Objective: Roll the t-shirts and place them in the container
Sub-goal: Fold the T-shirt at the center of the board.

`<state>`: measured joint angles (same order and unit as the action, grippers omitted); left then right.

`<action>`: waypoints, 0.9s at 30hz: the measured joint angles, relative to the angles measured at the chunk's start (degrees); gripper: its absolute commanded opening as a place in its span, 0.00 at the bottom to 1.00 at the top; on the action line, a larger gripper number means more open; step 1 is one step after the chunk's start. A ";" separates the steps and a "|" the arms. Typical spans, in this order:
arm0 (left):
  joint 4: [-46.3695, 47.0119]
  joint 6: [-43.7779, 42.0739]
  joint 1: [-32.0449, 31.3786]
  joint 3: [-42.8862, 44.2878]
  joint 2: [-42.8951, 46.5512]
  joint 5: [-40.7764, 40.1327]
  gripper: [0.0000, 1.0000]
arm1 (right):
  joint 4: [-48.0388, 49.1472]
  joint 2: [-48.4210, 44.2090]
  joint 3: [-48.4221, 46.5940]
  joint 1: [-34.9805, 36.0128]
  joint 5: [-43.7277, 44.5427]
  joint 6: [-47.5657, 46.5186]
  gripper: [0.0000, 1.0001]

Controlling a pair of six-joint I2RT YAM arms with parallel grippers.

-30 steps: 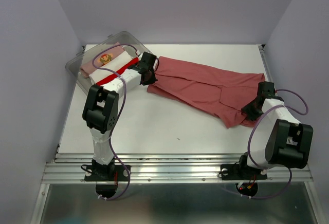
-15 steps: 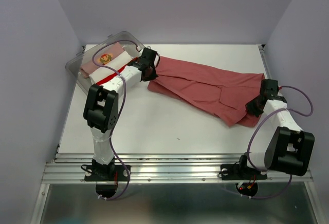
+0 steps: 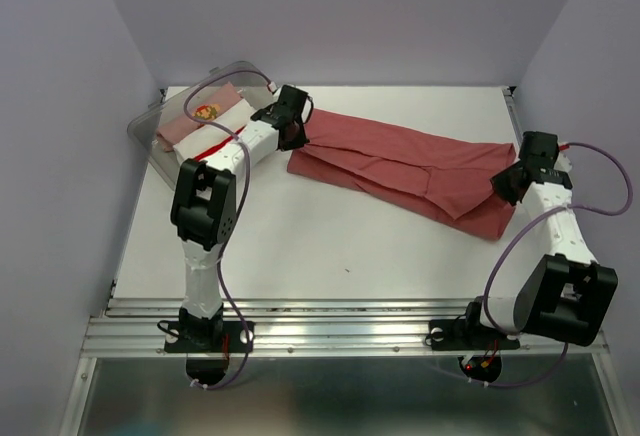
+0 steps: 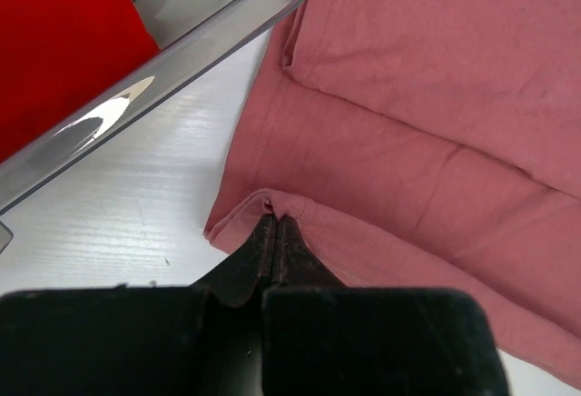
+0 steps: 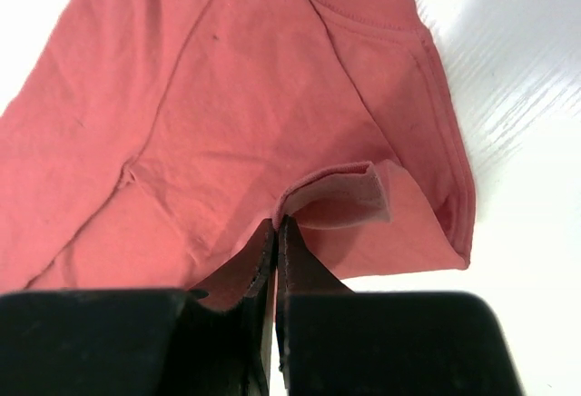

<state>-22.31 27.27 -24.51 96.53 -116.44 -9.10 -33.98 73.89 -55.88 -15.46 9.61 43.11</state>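
Both claws are pinched shut on the brick-red tee (image 3: 400, 168), one at each end.

The tee lies folded lengthwise into a long band across the far half of the table (image 3: 330, 246), running from just beside the tub (image 3: 143, 132) at the far left to near the right edge. The left gripper (image 4: 274, 229) has its jaws closed on the hem corner at the tee's left end, close to the tub's clear wall. The right gripper (image 5: 277, 230) is clamped on a fold of cloth at the tee's right end, where the fold curls up off the table. In the tub lie a pale pink bundle (image 3: 200, 114) with a print, a white bundle (image 3: 230, 117) and a bright red bundle (image 4: 54, 42).
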 measured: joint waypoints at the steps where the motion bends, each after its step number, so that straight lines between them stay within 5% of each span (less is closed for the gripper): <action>1: -0.24 -0.11 0.00 0.15 -0.42 0.02 0.00 | -0.42 0.31 -0.96 0.00 0.33 -0.02 0.01; 27: -2.16 -2.47 0.22 8.33 -8.92 0.39 0.00 | 3.08 17.73 -16.92 0.00 -1.25 -2.51 0.01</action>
<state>-24.47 24.80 -24.29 104.86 -125.36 -8.71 -30.89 91.61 -72.79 -15.46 8.36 40.60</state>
